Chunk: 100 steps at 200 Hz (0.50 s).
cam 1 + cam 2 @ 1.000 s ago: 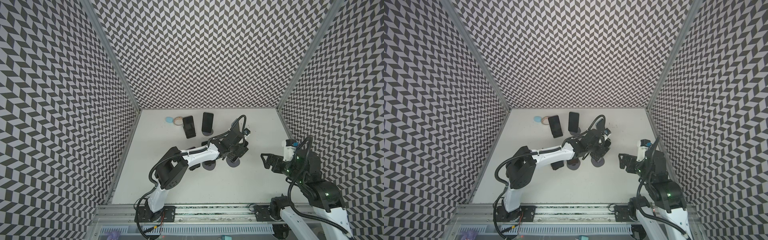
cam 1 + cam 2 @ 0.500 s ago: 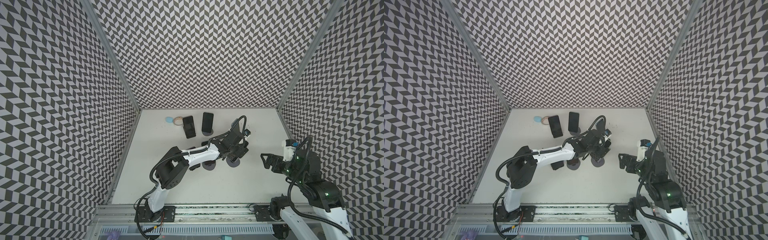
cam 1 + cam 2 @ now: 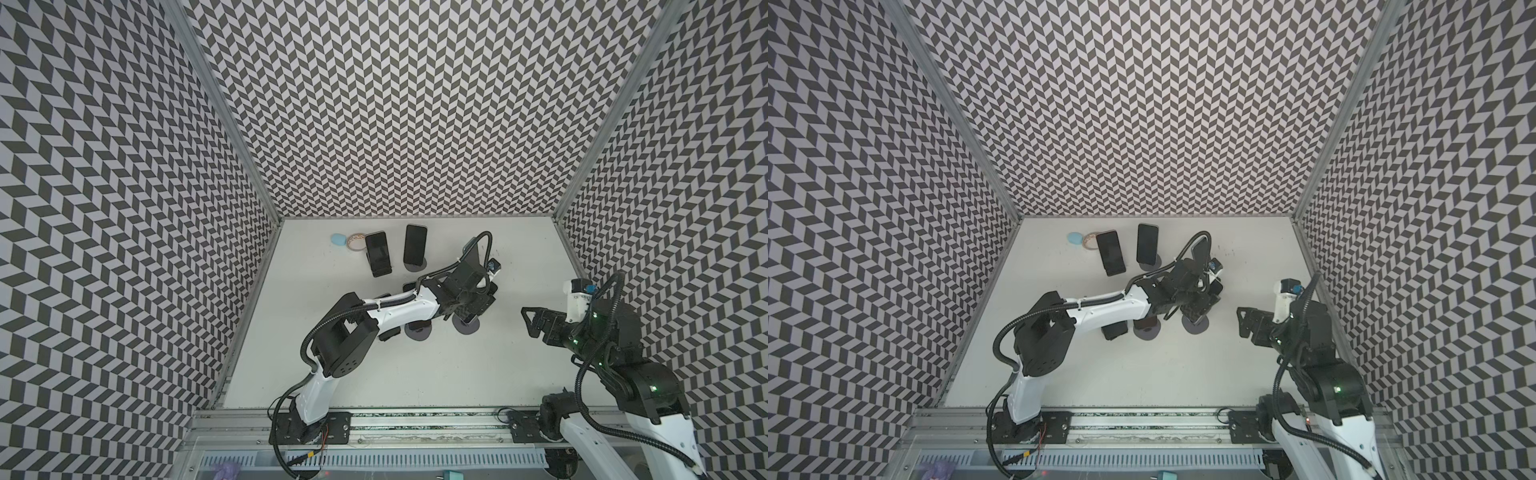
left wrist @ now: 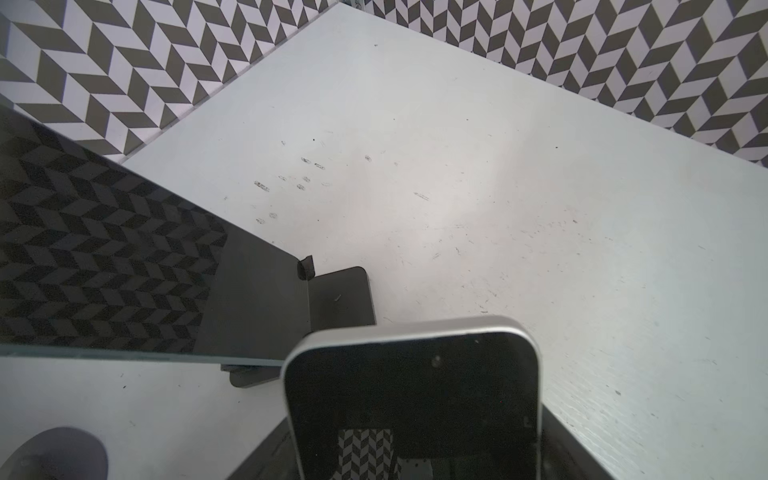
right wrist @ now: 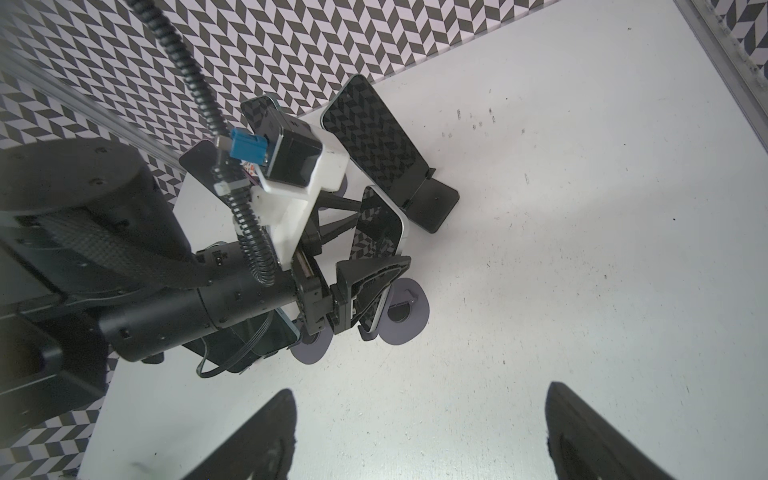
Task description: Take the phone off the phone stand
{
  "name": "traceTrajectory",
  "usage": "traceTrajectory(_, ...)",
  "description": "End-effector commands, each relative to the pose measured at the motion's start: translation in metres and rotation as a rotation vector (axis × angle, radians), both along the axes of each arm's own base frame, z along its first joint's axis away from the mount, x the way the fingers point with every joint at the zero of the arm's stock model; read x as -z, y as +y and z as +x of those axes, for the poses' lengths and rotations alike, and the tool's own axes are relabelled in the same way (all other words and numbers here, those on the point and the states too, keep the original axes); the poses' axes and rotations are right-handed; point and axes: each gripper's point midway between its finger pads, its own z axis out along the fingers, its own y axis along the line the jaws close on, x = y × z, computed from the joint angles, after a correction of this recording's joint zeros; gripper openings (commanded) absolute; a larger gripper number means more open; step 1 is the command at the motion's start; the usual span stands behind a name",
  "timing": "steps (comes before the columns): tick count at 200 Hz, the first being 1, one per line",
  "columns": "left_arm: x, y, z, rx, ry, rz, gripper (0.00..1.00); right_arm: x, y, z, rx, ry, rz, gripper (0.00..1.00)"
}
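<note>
The left gripper [image 5: 376,243] clamps the silver-edged black phone [image 5: 374,208] by its sides above the round grey stand [image 5: 409,316], seemingly to lift it clear, while the right gripper [image 5: 419,395] hangs open-jawed, well apart from that stand.

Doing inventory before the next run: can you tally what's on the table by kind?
Black-screened phones: 5
Round grey stand bases: 3
Black rectangular stand bases: 2
Small light-blue disc: 1
Small pale ring: 1
Total: 12, plus one black piece half hidden under the left arm, kind unclear.
</note>
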Motion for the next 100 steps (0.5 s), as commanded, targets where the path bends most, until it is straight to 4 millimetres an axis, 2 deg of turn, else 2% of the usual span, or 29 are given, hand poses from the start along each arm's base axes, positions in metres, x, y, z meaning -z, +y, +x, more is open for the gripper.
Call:
traceTrajectory(1,-0.001,-0.003,0.003,0.007,0.001,-0.014,0.75,-0.009,0.001,0.005,-0.006,-0.048,0.001,0.91)
traceTrajectory(100,-0.011,-0.004,0.003,0.003,-0.001,-0.034,0.70,-0.011,0.003,0.006,-0.014,-0.052,0.004,0.91)
